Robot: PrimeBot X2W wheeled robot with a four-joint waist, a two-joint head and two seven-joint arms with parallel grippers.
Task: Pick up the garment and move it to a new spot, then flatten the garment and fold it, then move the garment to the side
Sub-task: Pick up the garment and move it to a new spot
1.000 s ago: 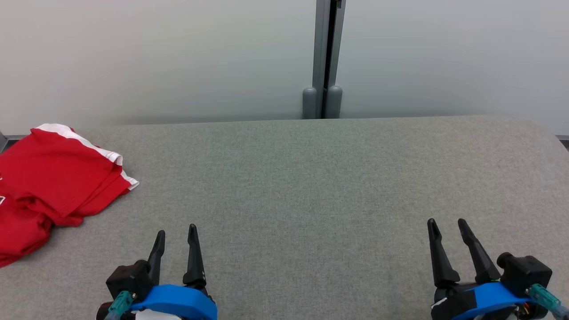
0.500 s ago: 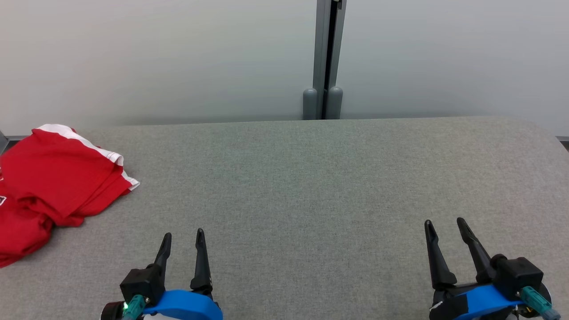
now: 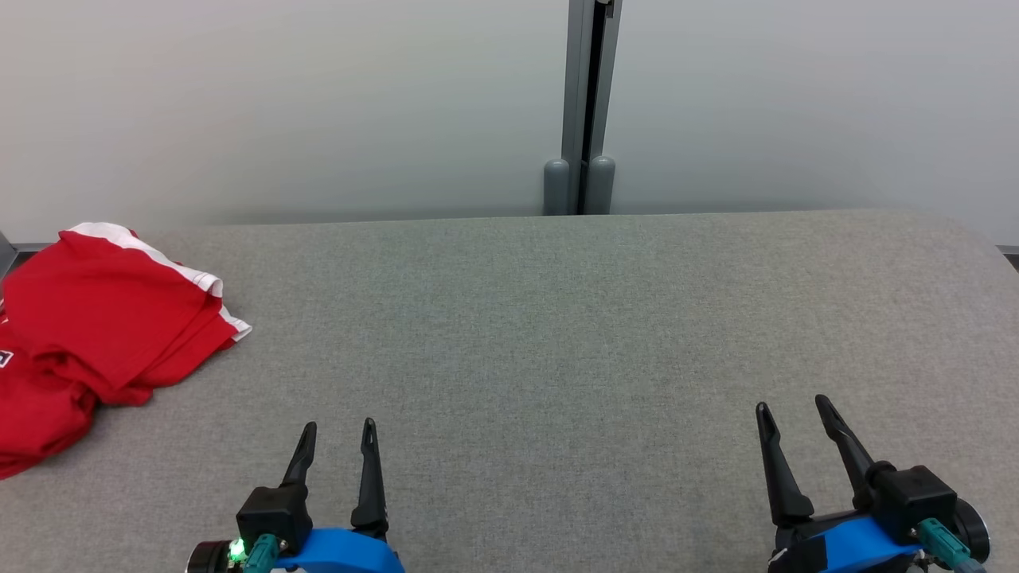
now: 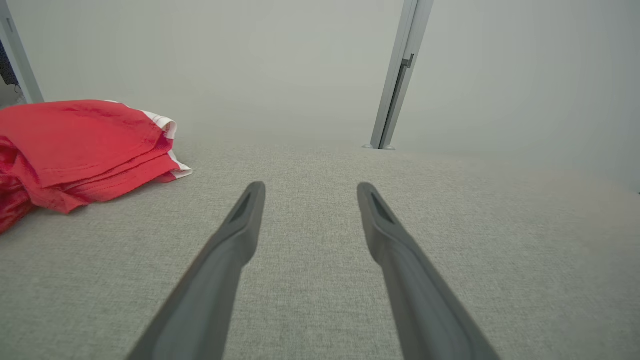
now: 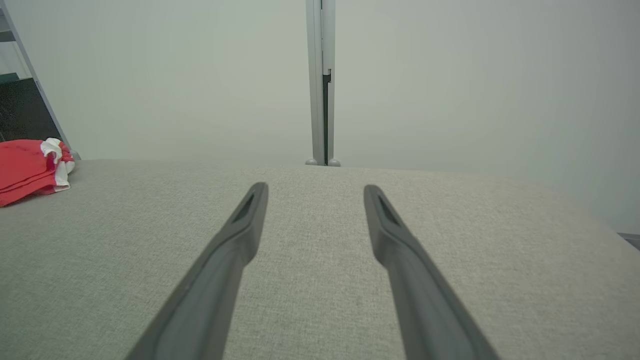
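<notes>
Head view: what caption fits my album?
Open left gripper and open right gripper point across a grey table; a red garment lies rumpled on its left side.

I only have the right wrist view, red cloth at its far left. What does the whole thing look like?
Observer: From the head view, the red garment is a crumpled heap at the table's left end, not flattened.
Operator: Is the left gripper on it?
Observer: No, the left gripper sits apart from it, jaws open and empty.
Operator: Any loose edge?
Observer: The left wrist view shows several layers stacked, white trim at the end facing mid-table.
</notes>
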